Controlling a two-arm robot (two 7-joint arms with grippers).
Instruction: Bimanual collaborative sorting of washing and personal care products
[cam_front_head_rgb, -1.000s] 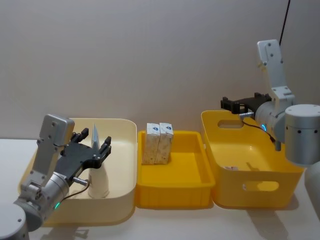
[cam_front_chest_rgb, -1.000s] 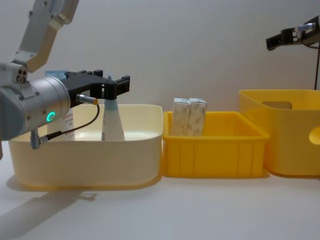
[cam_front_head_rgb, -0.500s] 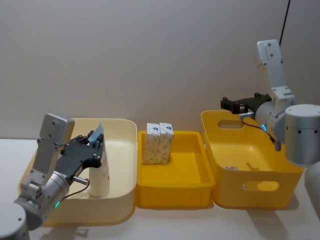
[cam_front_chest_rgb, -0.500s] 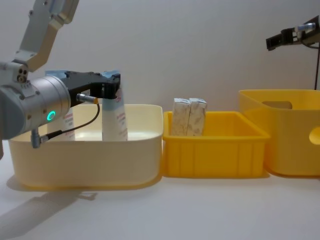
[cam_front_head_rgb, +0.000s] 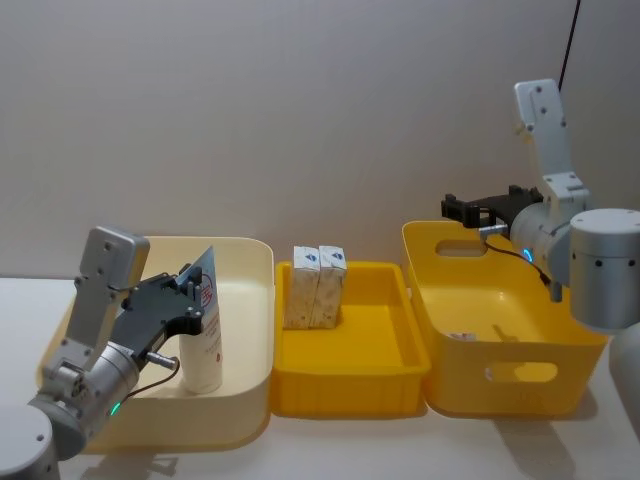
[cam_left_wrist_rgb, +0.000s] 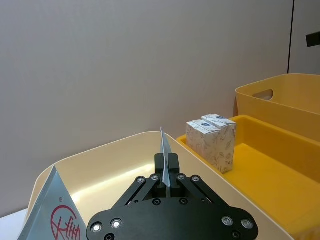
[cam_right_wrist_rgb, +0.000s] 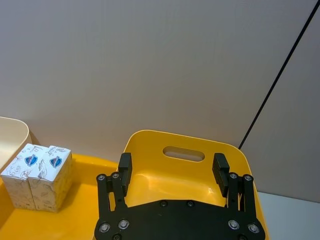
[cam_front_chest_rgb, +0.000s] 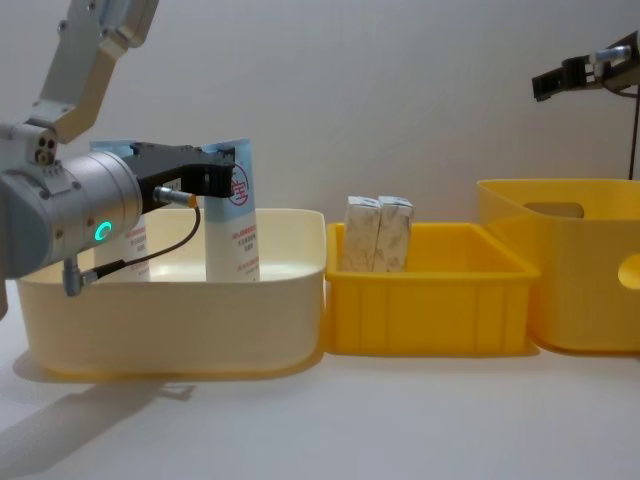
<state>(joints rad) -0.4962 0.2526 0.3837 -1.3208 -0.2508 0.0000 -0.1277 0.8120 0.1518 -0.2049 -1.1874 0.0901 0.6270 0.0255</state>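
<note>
A pale blue-and-white squeeze tube (cam_front_head_rgb: 205, 335) (cam_front_chest_rgb: 233, 225) with red print stands upright in the cream bin (cam_front_head_rgb: 245, 246) (cam_front_chest_rgb: 180, 325). My left gripper (cam_front_head_rgb: 194, 292) (cam_front_chest_rgb: 226, 180) (cam_left_wrist_rgb: 166, 169) is shut on its flat crimped top. A second tube (cam_left_wrist_rgb: 54, 216) (cam_front_chest_rgb: 112, 148) stands to its left in the same bin. Two whitish speckled cartons (cam_front_head_rgb: 315, 285) (cam_front_chest_rgb: 379, 235) (cam_left_wrist_rgb: 212, 142) (cam_right_wrist_rgb: 37, 175) stand side by side in the shallow yellow tray (cam_front_head_rgb: 350, 392). My right gripper (cam_front_head_rgb: 468, 210) (cam_right_wrist_rgb: 172, 170) (cam_front_chest_rgb: 570, 78) hovers open above the deep yellow bin (cam_front_head_rgb: 510, 372), holding nothing.
The three containers sit in a row on the white table (cam_front_chest_rgb: 330, 420): cream bin at the left, tray in the middle, deep bin with handle slots (cam_right_wrist_rgb: 183, 153) at the right. A plain wall stands close behind them. A black cable (cam_right_wrist_rgb: 280, 80) hangs at the right.
My left gripper's fingers, open around the tube's top a second ago, have shut on it. The tube has since turned its printed face outward. The right arm has not moved.
</note>
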